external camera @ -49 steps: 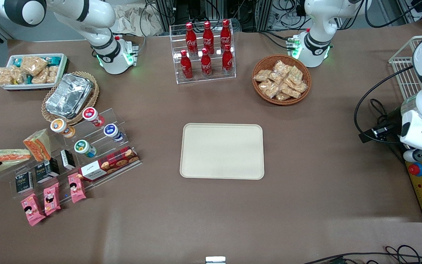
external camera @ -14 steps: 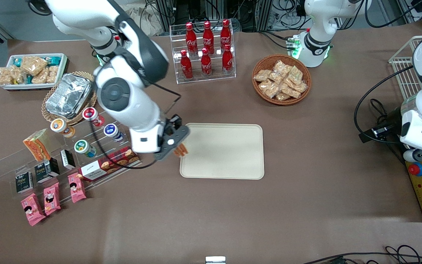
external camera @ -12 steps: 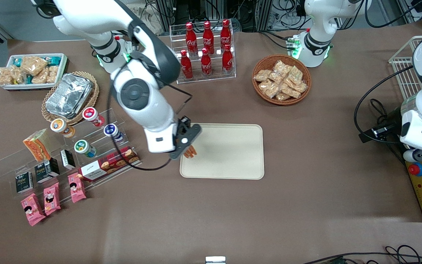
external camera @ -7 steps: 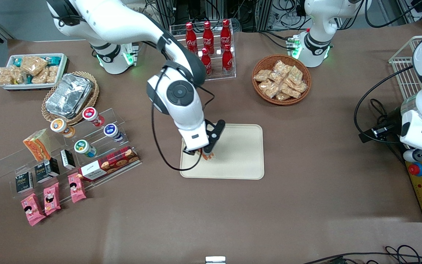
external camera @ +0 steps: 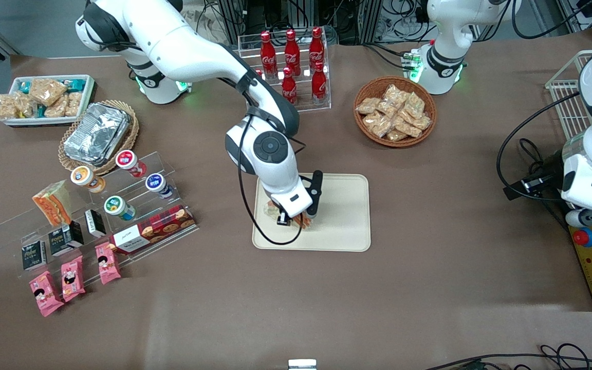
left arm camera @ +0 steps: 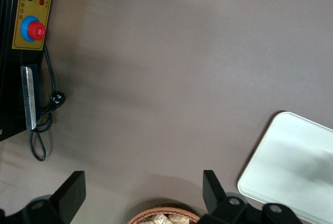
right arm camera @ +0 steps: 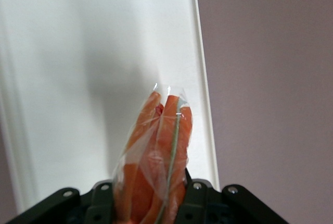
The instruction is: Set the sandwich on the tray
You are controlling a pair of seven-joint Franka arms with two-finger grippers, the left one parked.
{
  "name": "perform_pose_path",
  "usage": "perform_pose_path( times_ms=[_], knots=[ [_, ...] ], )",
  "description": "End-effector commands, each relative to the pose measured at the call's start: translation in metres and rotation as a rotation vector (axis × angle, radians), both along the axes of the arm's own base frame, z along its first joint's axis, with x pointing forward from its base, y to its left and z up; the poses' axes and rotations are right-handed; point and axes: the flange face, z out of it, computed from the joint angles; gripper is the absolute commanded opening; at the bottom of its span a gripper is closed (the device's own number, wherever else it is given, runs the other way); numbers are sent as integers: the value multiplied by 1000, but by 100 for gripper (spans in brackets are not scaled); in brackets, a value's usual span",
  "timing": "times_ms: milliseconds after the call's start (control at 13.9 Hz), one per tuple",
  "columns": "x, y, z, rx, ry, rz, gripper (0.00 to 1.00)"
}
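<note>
1. Toward the working arm's end of the table stands the acrylic snack rack (external camera: 90,216). A stubbier wrapped sandwich (external camera: 52,203) remains on it; not my target.
2. Over the tray (external camera: 342,226), in its half toward that rack, my gripper (external camera: 296,218) is clamped on the sandwich (right arm camera: 156,151). In the wrist view the wrapped orange layers stick out between my fingers (right arm camera: 195,203), with the tray surface below.
3. Progress: pickup and carry look complete. Whether the sandwich touches the tray I cannot tell.
4. Left, as I judge it: lower if needed, release, withdraw.
</note>
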Motion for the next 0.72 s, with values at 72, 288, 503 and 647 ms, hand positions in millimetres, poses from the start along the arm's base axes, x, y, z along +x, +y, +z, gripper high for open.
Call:
perform_pose_path(
  times_ms=[72,288,503,647],
  knots=[
    [1,14,-35,0,-73,78,38],
    [0,13,-46,-18,-63,139,39],
    [-1,13,-44,-13,-57,124,86],
    [6,7,-28,23,-56,81,99]
  ],
)
